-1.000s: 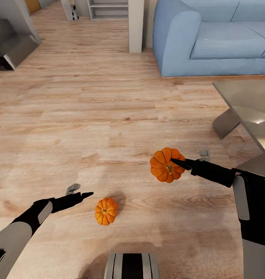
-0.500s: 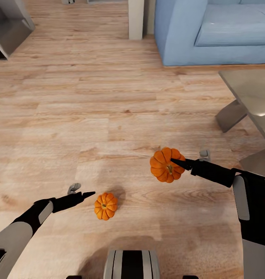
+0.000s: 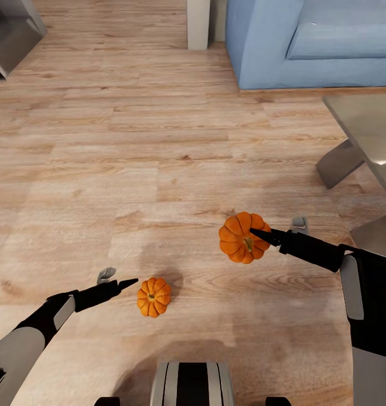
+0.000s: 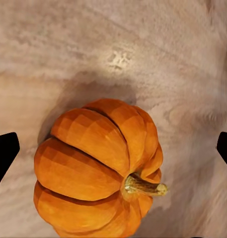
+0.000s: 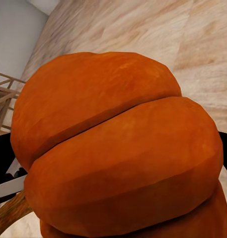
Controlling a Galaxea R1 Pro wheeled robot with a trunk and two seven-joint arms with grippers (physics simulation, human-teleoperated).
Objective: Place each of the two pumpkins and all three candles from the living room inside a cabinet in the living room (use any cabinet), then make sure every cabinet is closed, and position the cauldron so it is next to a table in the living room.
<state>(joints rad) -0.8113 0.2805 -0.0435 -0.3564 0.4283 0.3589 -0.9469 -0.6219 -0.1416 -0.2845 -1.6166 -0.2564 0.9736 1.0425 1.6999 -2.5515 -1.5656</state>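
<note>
Just ahead of the left gripper (image 3: 127, 281), its fingers spread, a pumpkin (image 3: 154, 296) lies on the wood floor (image 3: 131, 169), stem sideways. The right gripper (image 3: 254, 232) still clamps the other pumpkin (image 3: 242, 238) aloft; the camera dipped.

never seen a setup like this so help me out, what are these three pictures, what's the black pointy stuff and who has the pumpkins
These are a simulator's renders of a wheeled robot with two arms. The big picture looks down from a camera on its head; the other two come from cameras near each hand.

The black pointed shapes are the arms' hands. The right hand holds a squat ribbed orange pumpkin above the pale wooden plank floor; its wrist view shows that held pumpkin very close.

The left hand is open, its dark fingers apart on either side of a second, smaller-looking orange pumpkin that lies on the floor, not yet gripped.

Further off stand a light blue sofa and a grey-topped table.
</note>
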